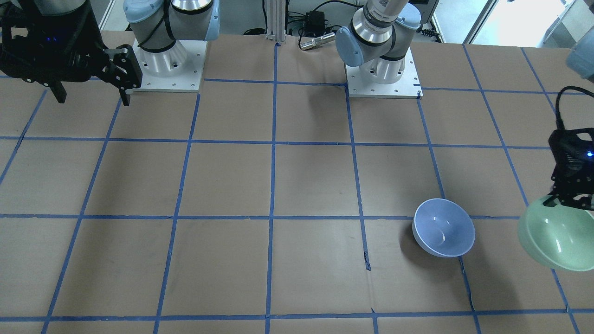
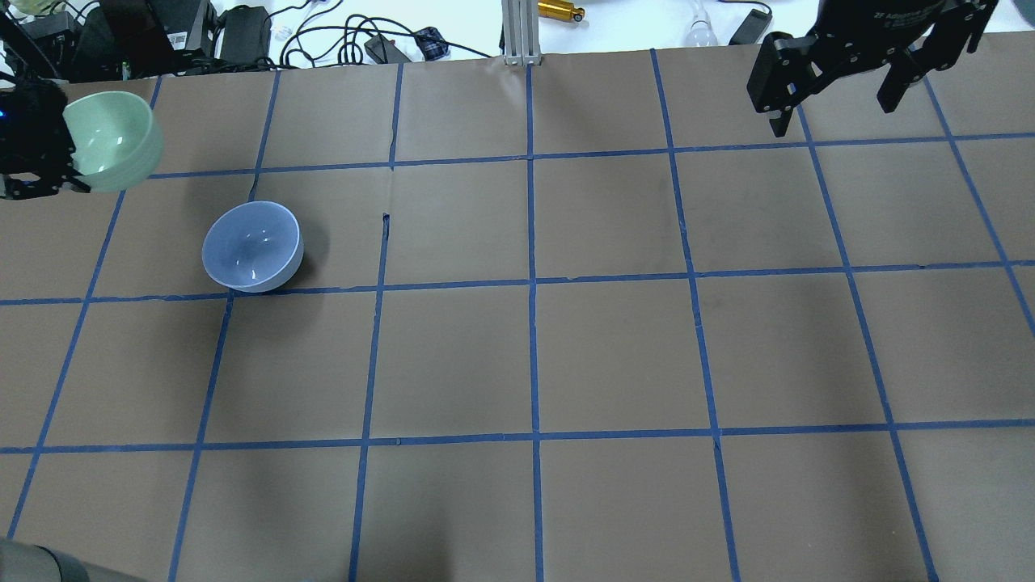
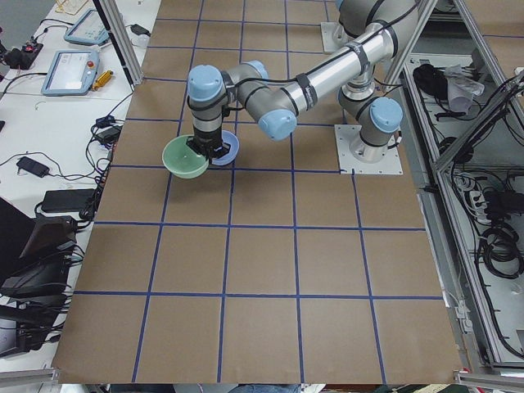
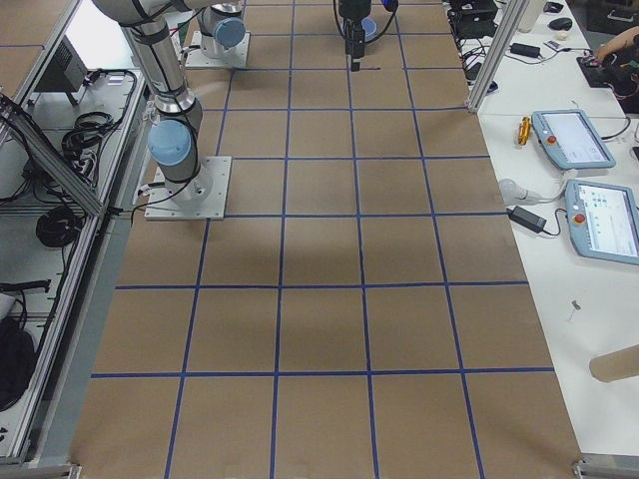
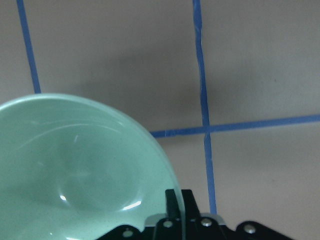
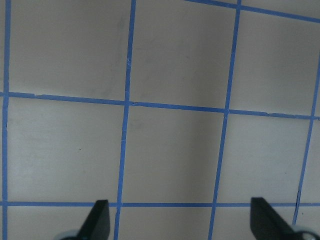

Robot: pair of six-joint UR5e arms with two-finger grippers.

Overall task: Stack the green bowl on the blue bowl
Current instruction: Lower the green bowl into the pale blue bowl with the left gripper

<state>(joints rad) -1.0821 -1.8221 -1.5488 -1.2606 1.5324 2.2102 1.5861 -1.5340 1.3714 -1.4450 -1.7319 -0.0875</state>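
The green bowl (image 2: 109,141) hangs tilted above the table at its far left, held by the rim. My left gripper (image 2: 57,162) is shut on that rim; it also shows in the front view (image 1: 571,199) and the left wrist view (image 5: 175,215). The green bowl fills the wrist view's lower left (image 5: 75,170) and shows in the front view (image 1: 557,239). The blue bowl (image 2: 252,246) stands upright and empty on the table, a short way right of and nearer than the green bowl, apart from it (image 1: 443,227). My right gripper (image 2: 833,115) is open and empty, high at the far right (image 1: 93,98).
Brown table paper with a blue tape grid (image 2: 530,283). Cables and devices lie beyond the far edge (image 2: 340,40). The two arm bases (image 1: 169,65) (image 1: 383,69) stand at the robot's side of the table.
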